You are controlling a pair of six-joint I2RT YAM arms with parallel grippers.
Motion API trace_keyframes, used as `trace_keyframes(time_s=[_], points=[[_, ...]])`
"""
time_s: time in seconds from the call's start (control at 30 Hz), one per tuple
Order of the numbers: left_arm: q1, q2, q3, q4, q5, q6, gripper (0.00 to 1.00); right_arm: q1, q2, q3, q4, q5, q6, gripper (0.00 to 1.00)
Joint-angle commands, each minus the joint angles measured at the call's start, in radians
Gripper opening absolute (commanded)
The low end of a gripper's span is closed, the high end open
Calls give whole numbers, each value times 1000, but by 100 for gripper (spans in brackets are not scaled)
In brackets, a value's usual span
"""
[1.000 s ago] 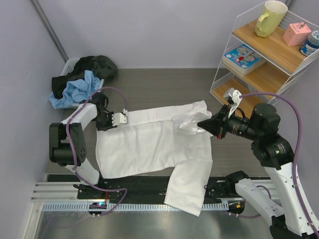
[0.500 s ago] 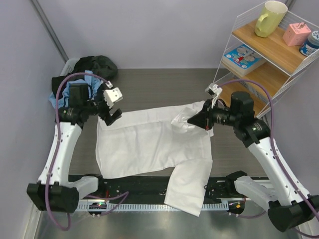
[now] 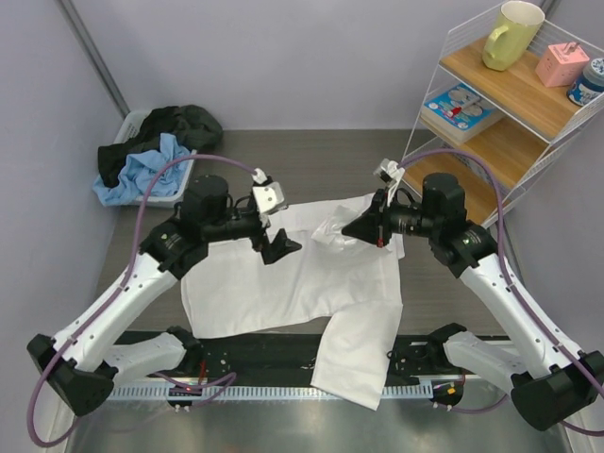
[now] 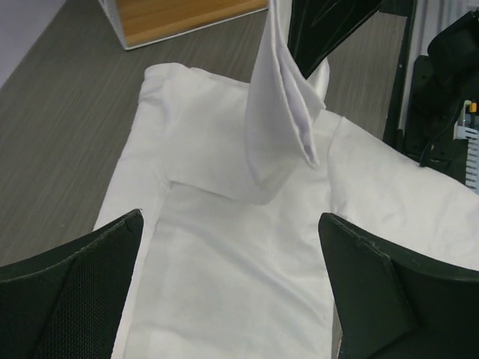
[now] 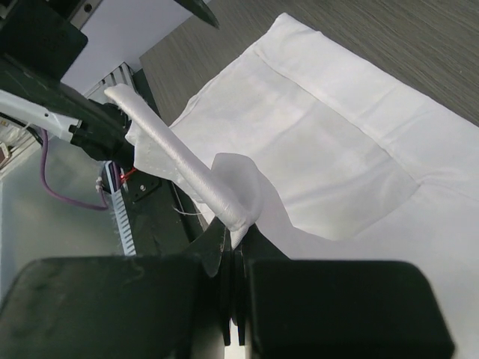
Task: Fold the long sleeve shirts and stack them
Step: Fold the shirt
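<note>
Logging fold status. Found white shirt (image 3: 283, 283) spread mostly flat on the table (image 3: 311, 156), centred between the two arms. Noted one sleeve (image 3: 354, 354) draped off the near table edge, across the rail (image 3: 283, 389).

Found right claw (image 3: 351, 229) clenched on a pinch of the shirt's far right part and holding it up off the body cloth. Confirmed in right wrist view: fingers (image 5: 344, 307) pressed together with a tube of white cloth rising from between them. Judged to be the second sleeve near its cuff, though not certain.

Found left claw (image 3: 281, 247) spread wide and gripping nothing, poised above the shirt's upper middle. Cannot tell its height over the cloth.

Progress, as a judgement: early.
- Done: shirt laid out; first sleeve fold apparently in hand.
- Left: hanging sleeve, body folds, then stacking.
- Saw no folded pile anywhere.
- Noted blue and dark cloth heaped in a bin (image 3: 179, 184) at far left. Cannot tell whether long sleeve shirts.

Checked for writing and read none:
- No logo or label on the shirt.
- Shelf rack (image 3: 491, 146) at far right, holding a plain mug (image 3: 512, 33), a pink box (image 3: 562, 64) and a printed cover (image 3: 462, 106).
- Print too small to make out.
</note>
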Motion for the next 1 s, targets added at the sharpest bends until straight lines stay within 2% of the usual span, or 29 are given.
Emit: trace_keyframes(time_s=[0.0, 0.1, 0.2, 0.3, 0.4, 0.43, 0.5, 0.53, 0.6, 0.63, 0.67, 0.77, 0.9, 0.97], points=[[-107, 68, 76, 141, -77, -184, 100, 23, -11, 3, 39, 8, -32, 1], [-177, 108, 93, 155, -88, -202, 98, 40, -8, 10, 11, 11, -68, 1], [-220, 129, 102, 187, -112, -248, 93, 62, -8, 11, -13, 23, -103, 1], [-236, 152, 125, 208, -120, -303, 80, 77, -8, 11, -26, 29, -118, 1], [-247, 174, 150, 199, -166, -308, 54, 89, -8, 13, -23, 29, -123, 1], [-247, 189, 158, 193, -175, -317, 36, 92, -7, 14, -21, 28, -124, 1], [-245, 205, 188, 147, -158, -317, 16, 96, -5, 16, -21, 29, -134, 3], [-245, 208, 193, 133, -143, -313, 0, 97, -2, 16, -29, 29, -134, 16], [-230, 199, 178, 106, -128, -337, 0, 97, -2, 22, -49, 39, -169, 39], [-189, 191, 161, 99, -85, -349, 0, 97, -3, 26, -84, 51, -195, 53], [-169, 170, 142, 93, -79, -364, 0, 96, -6, 40, -102, 68, -210, 71], [-66, 139, 72, 53, -60, -395, 0, 92, -8, 56, -151, 160, -241, 82], [118, 151, -8, 53, -42, -438, 0, 57, 33, 68, -165, 200, -252, 89], [160, 174, -22, 31, -43, -426, 0, 25, 93, 91, -182, 186, -265, 90]])
